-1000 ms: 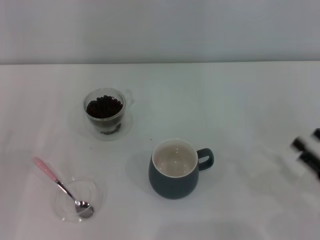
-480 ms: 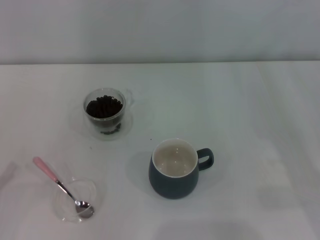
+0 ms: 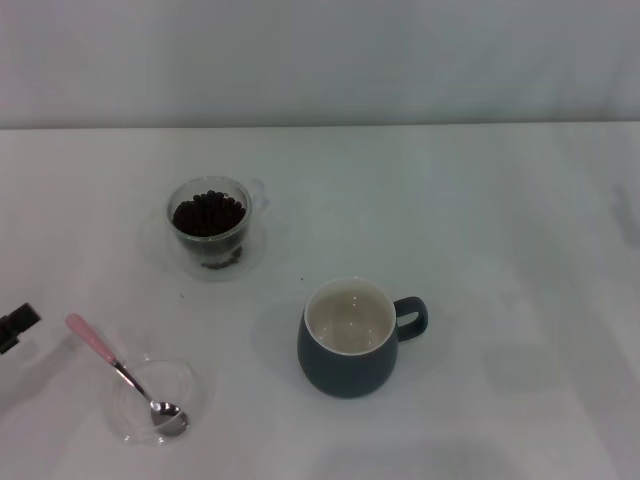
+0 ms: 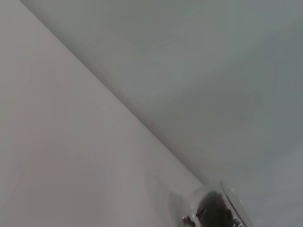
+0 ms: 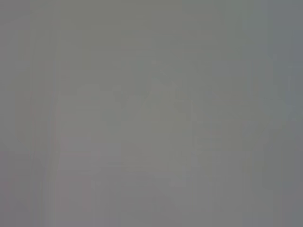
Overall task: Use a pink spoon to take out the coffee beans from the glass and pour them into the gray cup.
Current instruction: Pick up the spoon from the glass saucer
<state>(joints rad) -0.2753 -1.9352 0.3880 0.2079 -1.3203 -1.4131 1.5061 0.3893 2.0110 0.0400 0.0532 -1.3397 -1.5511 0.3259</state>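
The pink spoon (image 3: 110, 360) lies at the front left, its metal bowl resting in a flat clear dish (image 3: 155, 400) and its pink handle pointing back and left. The glass (image 3: 210, 222) stands farther back, filled with dark coffee beans (image 3: 208, 212); the left wrist view also catches the glass (image 4: 220, 210) with the coffee beans (image 4: 213, 213). The gray cup (image 3: 350, 340) sits at the middle with a cream inside that holds nothing, handle to the right. My left gripper (image 3: 14, 326) just enters at the left edge, a short way left of the spoon handle. My right gripper is out of view.
The white table (image 3: 480, 220) runs back to a pale wall. The right wrist view is a plain grey blur.
The right gripper, seen at the right edge a second ago, has left the view. The left gripper has come in at the left edge near the spoon handle.
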